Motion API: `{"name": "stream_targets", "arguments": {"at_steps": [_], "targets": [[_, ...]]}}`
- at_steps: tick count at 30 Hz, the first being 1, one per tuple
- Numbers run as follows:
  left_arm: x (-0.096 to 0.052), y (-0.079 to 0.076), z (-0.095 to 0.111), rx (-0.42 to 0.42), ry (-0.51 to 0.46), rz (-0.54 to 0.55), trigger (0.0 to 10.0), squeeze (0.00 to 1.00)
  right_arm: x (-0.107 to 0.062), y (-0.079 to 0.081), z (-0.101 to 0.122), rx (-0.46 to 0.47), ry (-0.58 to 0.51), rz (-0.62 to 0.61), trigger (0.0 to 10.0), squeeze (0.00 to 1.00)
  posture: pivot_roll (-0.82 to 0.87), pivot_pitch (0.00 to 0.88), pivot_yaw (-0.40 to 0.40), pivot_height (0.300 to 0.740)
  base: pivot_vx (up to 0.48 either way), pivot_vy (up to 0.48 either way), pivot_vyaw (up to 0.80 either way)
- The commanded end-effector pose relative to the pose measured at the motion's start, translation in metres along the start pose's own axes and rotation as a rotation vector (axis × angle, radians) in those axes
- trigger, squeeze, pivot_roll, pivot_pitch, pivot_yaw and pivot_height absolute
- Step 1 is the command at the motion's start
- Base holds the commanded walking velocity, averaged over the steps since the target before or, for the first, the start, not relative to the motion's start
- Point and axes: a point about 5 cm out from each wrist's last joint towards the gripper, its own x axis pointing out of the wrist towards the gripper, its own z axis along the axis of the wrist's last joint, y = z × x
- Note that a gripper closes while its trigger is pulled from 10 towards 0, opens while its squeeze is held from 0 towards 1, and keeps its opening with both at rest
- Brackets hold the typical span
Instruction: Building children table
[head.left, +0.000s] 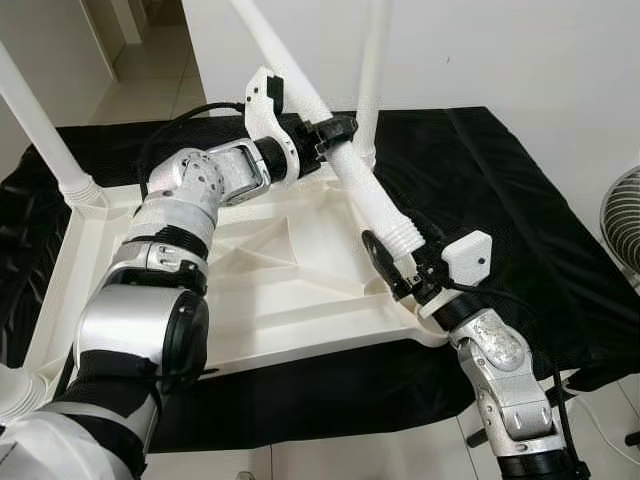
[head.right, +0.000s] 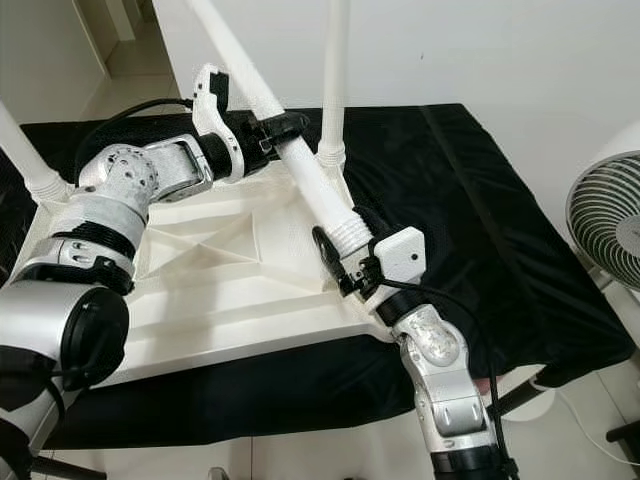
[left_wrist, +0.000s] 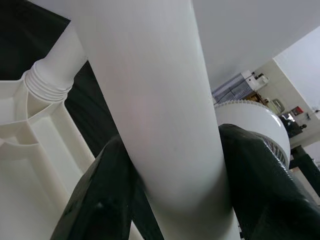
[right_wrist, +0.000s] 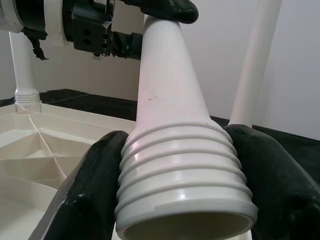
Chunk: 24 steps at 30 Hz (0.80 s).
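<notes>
An upside-down white plastic tabletop (head.left: 290, 300) lies on a black cloth. A loose white table leg (head.left: 350, 165) slants over its near right corner. My left gripper (head.left: 335, 130) is shut on the leg's smooth shaft (left_wrist: 165, 125). My right gripper (head.left: 395, 262) is shut on the leg's ribbed threaded end (right_wrist: 182, 170), just above the corner. Another leg (head.left: 372, 70) stands upright in the far right corner, and one more (head.left: 40, 130) in the far left corner. In the right wrist view the left gripper's fingers (right_wrist: 165, 9) clasp the leg higher up.
The black cloth (head.left: 500, 200) covers a table that ends near my body. A fan (head.right: 610, 220) stands on the floor at the right. A white wall rises behind the table. A fourth leg's base (head.left: 15, 390) sits at the near left corner.
</notes>
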Motion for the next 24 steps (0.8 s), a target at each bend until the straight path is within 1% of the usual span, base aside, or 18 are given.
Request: {"name": "stream_targets", "arguments": {"at_steps": [1, 4, 5, 8, 11, 13, 15, 17, 18, 19, 21, 23, 24], "targets": [[-0.001, -0.006, 0.000, 0.031, 0.024, -0.159, 0.0, 0.00, 0.001, -0.005, 0.007, -0.024, -0.036, -0.017, 10.0, 0.00, -0.06, 0.063, 0.076, 0.740, 0.000, 0.000, 0.00], [-0.001, -0.006, 0.000, 0.028, 0.024, -0.161, 0.0, 0.00, 0.001, -0.006, 0.007, -0.023, -0.037, -0.018, 10.0, 0.00, -0.07, 0.062, 0.076, 0.740, 0.000, 0.000, 0.00], [0.000, -0.007, 0.000, 0.024, 0.030, -0.150, 10.0, 0.00, 0.001, -0.006, 0.006, 0.007, -0.033, -0.019, 10.0, 1.00, -0.07, 0.063, 0.077, 0.740, 0.000, 0.000, 0.00], [0.001, -0.007, -0.001, 0.023, 0.034, -0.141, 10.0, 0.00, 0.001, -0.006, 0.006, 0.028, -0.031, -0.019, 10.0, 1.00, -0.07, 0.063, 0.077, 0.740, 0.000, 0.000, 0.00], [0.002, -0.008, -0.001, 0.021, 0.034, -0.144, 10.0, 0.00, 0.000, -0.010, 0.005, 0.056, -0.025, -0.054, 10.0, 1.00, -0.07, 0.057, 0.075, 0.740, 0.000, 0.000, 0.00], [0.002, -0.012, -0.001, 0.055, 0.026, -0.165, 10.0, 0.00, 0.000, -0.017, 0.005, 0.086, -0.022, -0.109, 10.0, 1.00, -0.07, 0.057, 0.075, 0.740, 0.000, 0.000, 0.00], [0.001, -0.015, 0.000, 0.068, 0.021, -0.173, 10.0, 0.00, 0.001, -0.020, 0.005, 0.102, -0.018, -0.128, 10.0, 1.00, -0.07, 0.061, 0.074, 0.740, 0.000, 0.000, 0.00], [0.001, -0.016, 0.001, 0.075, 0.018, -0.180, 10.0, 0.00, 0.001, -0.021, 0.005, 0.111, -0.016, -0.137, 10.0, 1.00, -0.07, 0.061, 0.073, 0.740, 0.000, 0.000, 0.00], [0.001, -0.020, 0.003, 0.100, -0.002, -0.186, 10.0, 0.00, 0.002, -0.023, 0.004, 0.123, 0.002, -0.151, 10.0, 1.00, -0.07, 0.062, 0.067, 0.740, 0.000, 0.000, 0.00], [0.001, -0.020, 0.003, 0.100, -0.002, -0.186, 10.0, 0.00, 0.002, -0.023, 0.004, 0.123, 0.002, -0.151, 10.0, 1.00, -0.07, 0.062, 0.067, 0.740, 0.000, 0.000, 0.00], [0.000, -0.028, 0.005, 0.167, -0.037, -0.197, 10.0, 0.00, 0.005, -0.024, 0.001, 0.121, 0.047, -0.165, 10.0, 1.00, -0.06, 0.062, 0.065, 0.740, 0.000, 0.000, 0.00], [0.000, -0.028, 0.005, 0.167, -0.037, -0.197, 10.0, 0.00, 0.005, -0.024, 0.001, 0.121, 0.047, -0.165, 10.0, 1.00, -0.06, 0.062, 0.065, 0.740, 0.000, 0.000, 0.00], [0.000, -0.031, 0.006, 0.186, -0.053, -0.205, 10.0, 0.00, 0.007, -0.024, -0.001, 0.116, 0.063, -0.169, 10.0, 0.84, -0.06, 0.061, 0.060, 0.740, 0.000, 0.000, 0.00]]}}
